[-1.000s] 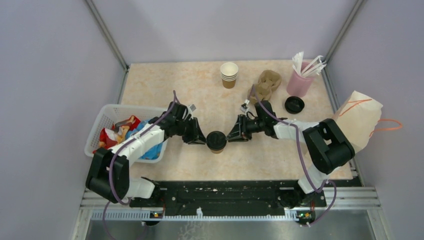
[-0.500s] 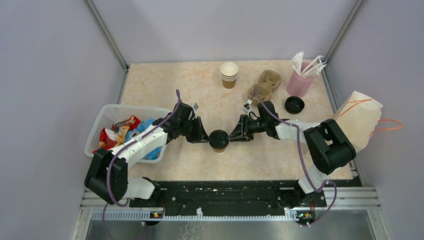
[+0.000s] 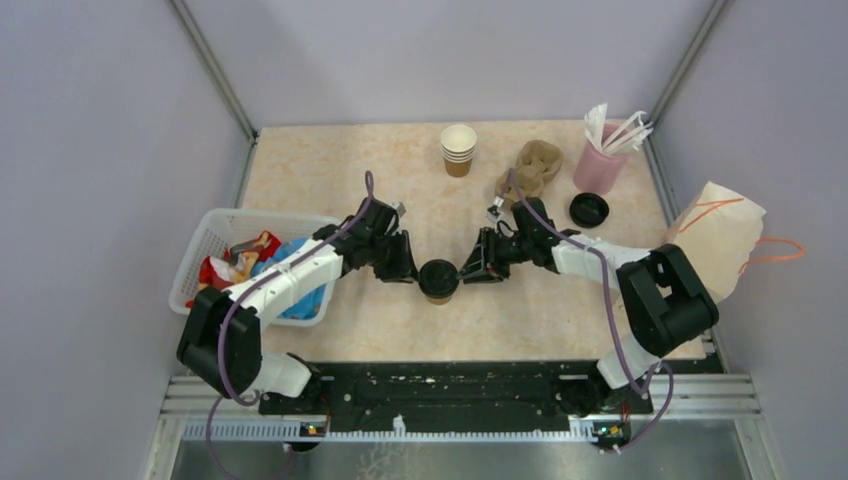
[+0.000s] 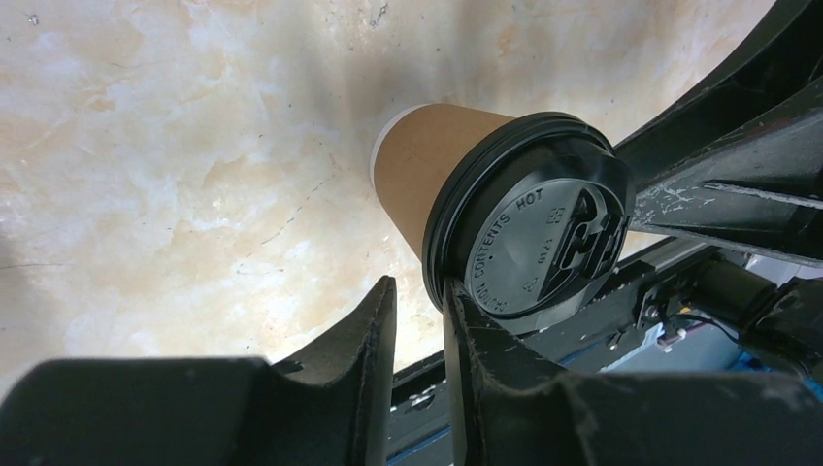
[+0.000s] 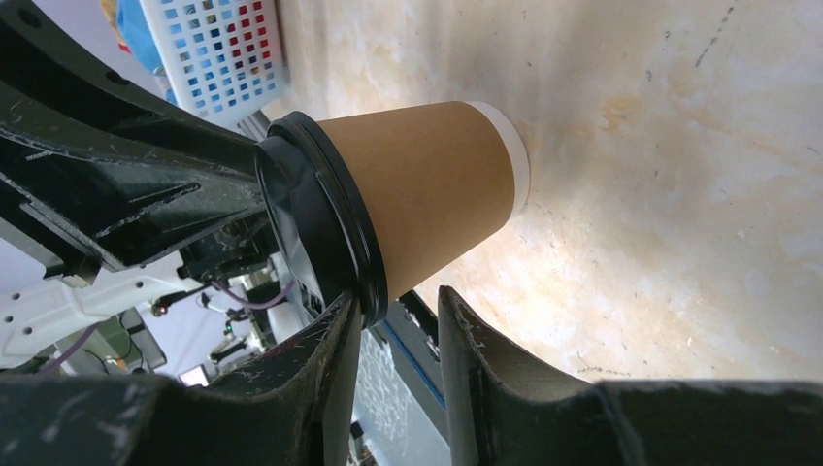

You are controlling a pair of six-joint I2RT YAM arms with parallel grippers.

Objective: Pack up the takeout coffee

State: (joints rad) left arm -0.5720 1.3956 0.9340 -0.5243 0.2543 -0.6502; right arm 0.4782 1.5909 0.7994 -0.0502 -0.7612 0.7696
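Note:
One brown paper cup (image 3: 437, 282) with a black lid (image 3: 437, 276) stands upright on the table between my two grippers. My left gripper (image 3: 411, 272) is against the lid's left side and my right gripper (image 3: 463, 271) is against its right side. In the left wrist view the cup (image 4: 427, 165) and lid (image 4: 539, 233) are beyond the left gripper (image 4: 419, 286); its jaws are almost closed with nothing between them, and one finger touches the lid's rim. In the right wrist view the cup (image 5: 427, 184) lies beyond the right gripper (image 5: 396, 296), which is also almost closed and empty, one finger on the rim.
A stack of unlidded paper cups (image 3: 458, 150), a pulp cup carrier (image 3: 532, 170), a pink cup of white sticks (image 3: 600, 160) and a loose black lid (image 3: 589, 209) stand at the back. A paper bag (image 3: 720, 240) is at the right, and a white basket (image 3: 225, 235) of packets is at the left.
Both grippers have stayed at the lidded cup, one on either side. The left arm has reached further right, and the cup has shifted slightly right.

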